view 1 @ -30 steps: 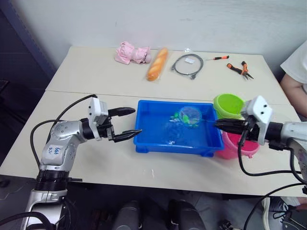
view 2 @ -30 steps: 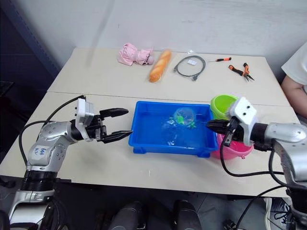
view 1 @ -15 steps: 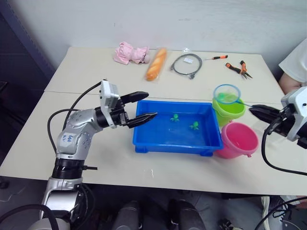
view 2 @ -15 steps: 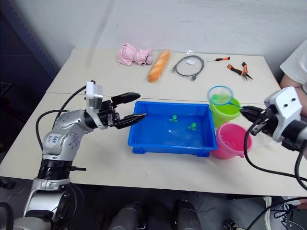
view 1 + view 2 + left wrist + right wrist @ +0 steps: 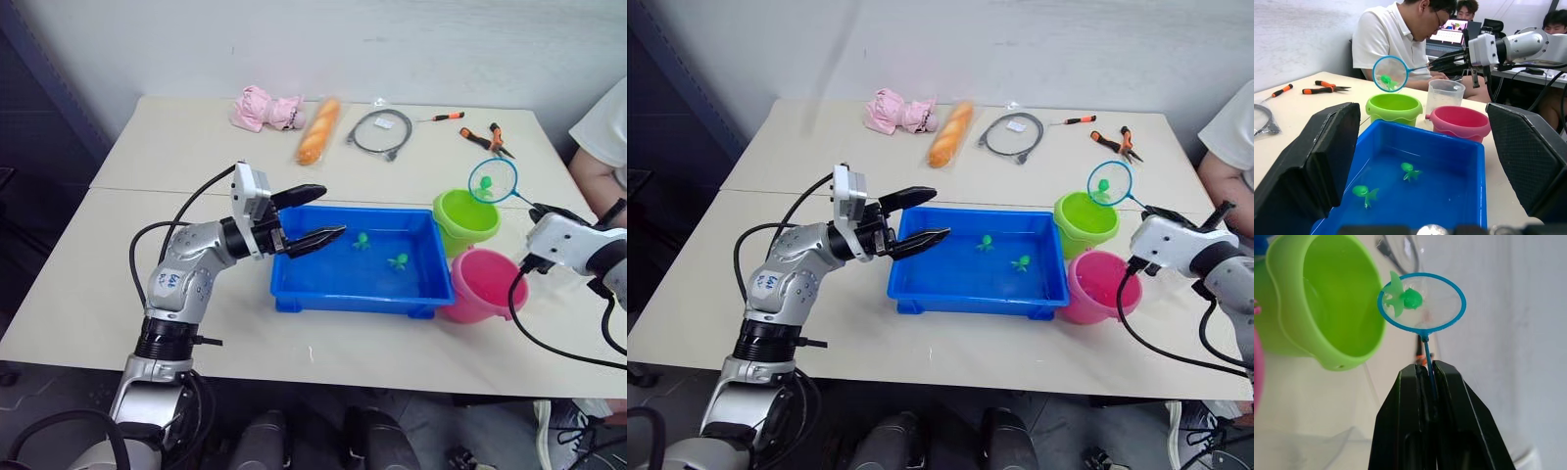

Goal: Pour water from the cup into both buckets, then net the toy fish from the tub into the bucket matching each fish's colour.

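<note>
Step in hand: netting. My right gripper (image 5: 1426, 382) is clamped tight on the thin handle of the net (image 5: 493, 180), and a green fish (image 5: 1406, 299) lies in the hoop. The hoop is raised above the table just beyond the far rim of the green bucket (image 5: 467, 220), not yet over its mouth as far as I can judge (the wrist view puts hoop and bucket side by side, apart).

My left gripper (image 5: 315, 213) stands wide apart and holds nothing; it hovers over the near-left end of the blue tub (image 5: 294, 291), touching neither water nor rim that I can see.

Inventory of the tub: two green fish (image 5: 361, 239) and (image 5: 398, 260) lie in the water toward its right half. I see no pink fish there. The pink bucket (image 5: 486, 285) stands just beside the tub's right end, the green one directly behind it. The clear cup (image 5: 1444, 95) stands to the right of the buckets on the table.

Assessment: pouring looks finished, and this fish is lifted but not delivered. The next move calls for bringing the hoop over the green bucket's opening and tipping it so the fish drops in. Risk noted: a quick tilt away from the rim would shed the fish onto the table.
</note>
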Controlling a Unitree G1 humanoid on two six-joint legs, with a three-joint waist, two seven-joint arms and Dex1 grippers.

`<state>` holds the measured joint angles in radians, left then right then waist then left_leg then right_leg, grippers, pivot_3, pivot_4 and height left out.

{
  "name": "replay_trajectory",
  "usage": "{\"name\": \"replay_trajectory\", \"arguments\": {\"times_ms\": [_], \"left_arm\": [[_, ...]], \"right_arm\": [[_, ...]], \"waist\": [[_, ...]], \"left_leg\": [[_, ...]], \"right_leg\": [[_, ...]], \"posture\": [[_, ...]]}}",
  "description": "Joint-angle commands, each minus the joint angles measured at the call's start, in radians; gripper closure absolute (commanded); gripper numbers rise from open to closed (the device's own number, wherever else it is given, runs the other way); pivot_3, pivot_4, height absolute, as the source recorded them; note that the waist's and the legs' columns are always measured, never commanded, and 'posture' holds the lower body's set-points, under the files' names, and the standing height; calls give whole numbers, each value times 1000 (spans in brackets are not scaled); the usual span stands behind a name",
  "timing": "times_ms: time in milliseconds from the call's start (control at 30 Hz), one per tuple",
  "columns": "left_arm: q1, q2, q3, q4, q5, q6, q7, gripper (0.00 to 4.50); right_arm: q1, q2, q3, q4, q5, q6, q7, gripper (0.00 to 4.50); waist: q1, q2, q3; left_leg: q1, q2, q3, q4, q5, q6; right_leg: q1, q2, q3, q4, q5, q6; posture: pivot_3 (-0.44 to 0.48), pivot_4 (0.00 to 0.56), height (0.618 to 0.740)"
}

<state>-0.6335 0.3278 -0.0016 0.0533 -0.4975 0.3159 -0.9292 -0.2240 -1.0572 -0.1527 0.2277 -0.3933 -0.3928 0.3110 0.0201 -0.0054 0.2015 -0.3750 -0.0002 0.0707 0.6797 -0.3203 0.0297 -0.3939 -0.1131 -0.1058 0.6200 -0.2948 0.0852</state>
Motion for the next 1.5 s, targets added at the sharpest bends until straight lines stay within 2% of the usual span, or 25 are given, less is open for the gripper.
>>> {"name": "replay_trajectory", "arguments": {"times_ms": [33,267,533,667,700,833,933,1033,1100,1233,1333,1500], "left_arm": [[-5,-1,-5,-23,8,-22,-4,112],[-8,-11,-7,-16,11,-34,-2,112],[-13,-17,-11,-4,15,-47,-10,112],[-7,-8,-9,-6,19,-49,-10,112],[-4,-3,-6,-7,19,-51,-12,112],[15,38,25,-10,1,-59,-49,112],[51,118,53,-14,-15,-54,-122,112],[88,191,72,-12,-19,-54,-185,112],[109,238,79,-3,-12,-59,-224,112],[134,290,76,2,1,-72,-264,112],[143,283,67,-9,1,-70,-258,112],[149,255,51,-20,4,-69,-245,112]], "right_arm": [[-7,-56,17,64,-155,-105,-175,4500],[34,-101,40,116,-310,-178,-393,4500],[57,-87,41,132,-311,-140,-425,4500],[79,-78,0,85,-207,-177,-390,4500],[83,-74,-12,70,-167,-184,-371,4500],[83,-47,-45,-48,222,-156,-98,4500],[110,-78,-31,-258,600,3,213,4500],[130,-132,-25,-362,672,128,375,4500],[129,-169,7,-397,624,189,445,4500],[53,-175,81,-387,437,161,468,4500],[17,-163,162,-352,284,137,468,4500],[-67,-129,219,-304,157,92,461,4500]], "waist": [[2,0,0],[1,0,0],[-1,0,0],[0,0,0],[-1,0,0],[-8,0,0],[-16,0,0],[-18,0,0],[-17,0,0],[-9,0,0],[-2,0,0],[0,0,0]], "left_leg": [[0,0,0,0,0,0],[0,0,0,0,1,-1],[0,1,0,0,2,-2],[0,1,0,0,2,-2],[0,1,0,0,2,-2],[1,2,0,0,2,-2],[1,3,-1,0,2,-2],[1,3,-2,-1,1,-2],[1,3,-2,0,1,-1],[1,2,-3,0,-1,1],[0,1,-3,0,-1,1],[-1,1,-2,0,-2,1]], "right_leg": [[0,0,0,0,0,0],[0,1,0,0,0,0],[0,2,0,0,0,0],[0,2,0,0,0,0],[0,2,0,0,0,0],[1,2,0,0,0,0],[1,3,0,0,0,0],[2,3,-1,0,0,0],[2,1,-1,0,0,0],[2,-1,-2,-1,0,-1],[1,-1,-1,-1,0,-1],[0,-1,-2,-1,0,-1]], "posture": [[0,150,740],[0,150,740],[0,150,740],[0,150,740],[0,150,740],[0,150,740],[0,150,740],[0,150,740],[0,150,740],[0,150,740],[0,150,740],[0,150,740]]}}
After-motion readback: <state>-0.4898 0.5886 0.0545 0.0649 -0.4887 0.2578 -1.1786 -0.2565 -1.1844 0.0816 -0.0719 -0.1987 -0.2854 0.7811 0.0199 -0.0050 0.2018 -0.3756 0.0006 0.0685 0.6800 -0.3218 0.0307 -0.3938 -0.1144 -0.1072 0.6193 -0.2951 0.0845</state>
